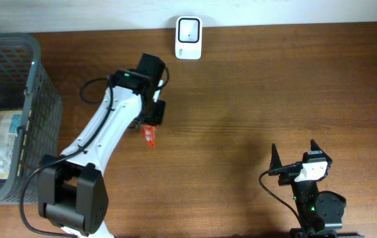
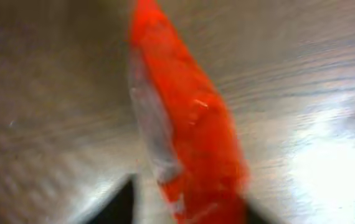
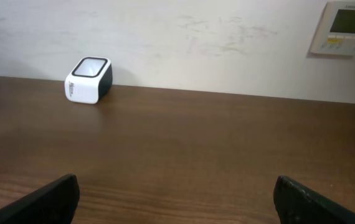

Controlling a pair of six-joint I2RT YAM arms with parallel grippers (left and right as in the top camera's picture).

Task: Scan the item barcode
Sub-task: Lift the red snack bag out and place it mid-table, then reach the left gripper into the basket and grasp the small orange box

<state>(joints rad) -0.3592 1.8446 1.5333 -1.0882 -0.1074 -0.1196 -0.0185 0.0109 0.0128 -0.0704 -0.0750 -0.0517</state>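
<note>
Left of centre above the worktop (image 1: 241,99), the red packet (image 1: 150,135) is in the air right at the tips of the left hand (image 1: 154,118), well on the near side of the white scanner (image 1: 188,38) at the far edge. From the left wrist the packet is a blur between dark fingertips (image 2: 123,202); whether that hand clamps it cannot be told. Near right, the right hand (image 1: 293,151) has its fingers wide apart.

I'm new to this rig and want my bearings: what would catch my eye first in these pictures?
The bright red packet stands out, filling the left wrist view, right at the left gripper near the middle of the table. Next come the white scanner at the far edge and the grey basket of packaged goods at the left.
</note>
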